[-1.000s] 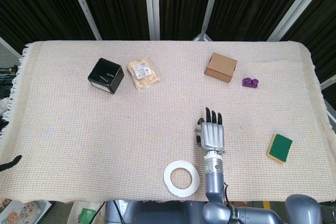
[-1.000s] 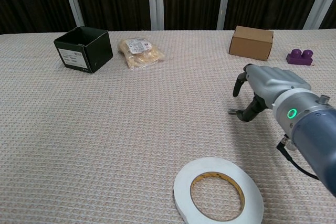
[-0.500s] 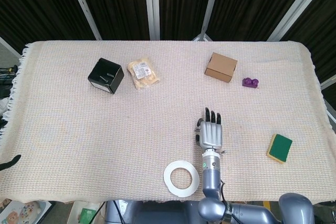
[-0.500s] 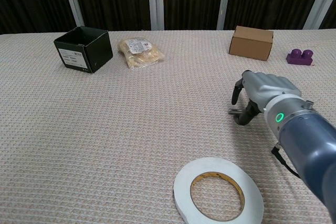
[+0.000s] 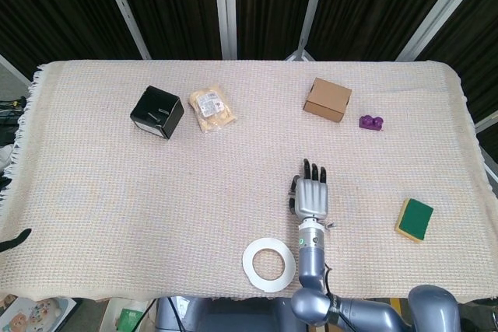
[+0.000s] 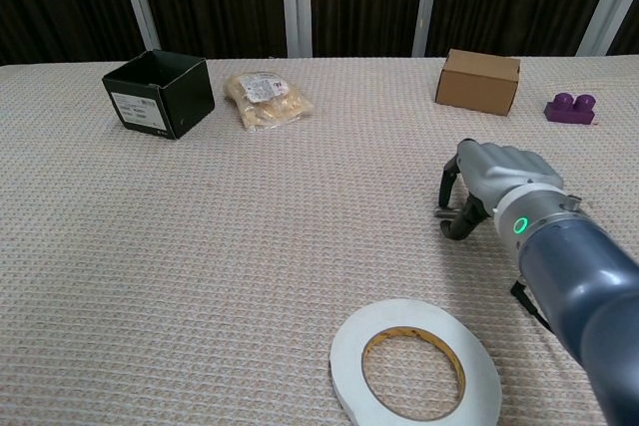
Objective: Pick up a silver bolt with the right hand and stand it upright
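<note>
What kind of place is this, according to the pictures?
Probably a robot test setup, not a home: a table under a woven cloth, dark curtains behind, unrelated items like a tape roll and a sponge.

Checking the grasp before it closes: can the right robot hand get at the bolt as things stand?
Probably yes. The right robot hand is arched over the bolt, fingertips at the cloth beside it, and nothing else lies near. The tape roll sits well clear.

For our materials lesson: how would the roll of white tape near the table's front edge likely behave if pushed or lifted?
The white tape roll lies flat on the woven cloth, so it would probably drag, not roll. Its hollow ring shape suggests it is light. Stood on edge, it would likely roll.
</note>
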`<control>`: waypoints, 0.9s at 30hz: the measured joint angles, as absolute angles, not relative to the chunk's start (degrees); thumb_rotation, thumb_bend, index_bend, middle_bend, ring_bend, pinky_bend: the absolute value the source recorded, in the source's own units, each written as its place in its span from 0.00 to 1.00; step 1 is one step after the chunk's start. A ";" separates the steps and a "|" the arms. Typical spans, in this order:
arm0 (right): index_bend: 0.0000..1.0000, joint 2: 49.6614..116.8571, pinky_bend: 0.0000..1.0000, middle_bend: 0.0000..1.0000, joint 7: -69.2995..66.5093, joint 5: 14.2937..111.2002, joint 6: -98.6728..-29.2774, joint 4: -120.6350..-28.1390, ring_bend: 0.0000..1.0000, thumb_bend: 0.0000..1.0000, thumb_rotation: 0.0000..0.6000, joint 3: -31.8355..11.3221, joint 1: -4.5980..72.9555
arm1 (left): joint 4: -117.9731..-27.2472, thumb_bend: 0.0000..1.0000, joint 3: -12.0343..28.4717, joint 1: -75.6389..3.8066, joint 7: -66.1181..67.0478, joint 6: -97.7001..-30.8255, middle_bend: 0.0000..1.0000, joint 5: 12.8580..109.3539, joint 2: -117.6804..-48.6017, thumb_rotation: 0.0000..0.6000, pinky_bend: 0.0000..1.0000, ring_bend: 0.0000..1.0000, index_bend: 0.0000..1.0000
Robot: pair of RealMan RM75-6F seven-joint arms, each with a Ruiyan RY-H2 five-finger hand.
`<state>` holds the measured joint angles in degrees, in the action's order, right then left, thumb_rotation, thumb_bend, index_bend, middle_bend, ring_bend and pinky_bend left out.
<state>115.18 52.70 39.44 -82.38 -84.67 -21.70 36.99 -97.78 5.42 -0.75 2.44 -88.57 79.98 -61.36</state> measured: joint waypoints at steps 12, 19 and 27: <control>0.54 115.72 0.00 0.00 52.30 39.13 -81.74 -83.54 0.03 0.36 1.00 -21.98 37.51 | -97.80 0.15 5.40 -0.79 2.56 -88.54 0.14 79.92 -61.37 1.00 0.05 0.01 0.18; 0.55 115.68 0.00 0.00 52.13 39.21 -81.81 -83.48 0.03 0.36 1.00 -22.00 37.55 | -97.81 0.15 5.32 -0.86 2.74 -88.49 0.14 80.05 -61.41 1.00 0.05 0.01 0.18; 0.59 115.57 0.00 0.00 51.89 39.14 -81.66 -83.65 0.03 0.36 1.00 -21.94 37.52 | -97.84 0.15 5.26 -0.86 2.84 -88.53 0.14 80.07 -61.44 1.00 0.05 0.01 0.18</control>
<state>115.57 51.89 39.14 -81.66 -83.65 -21.94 37.52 -97.84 5.26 -0.86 2.84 -88.53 80.07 -61.44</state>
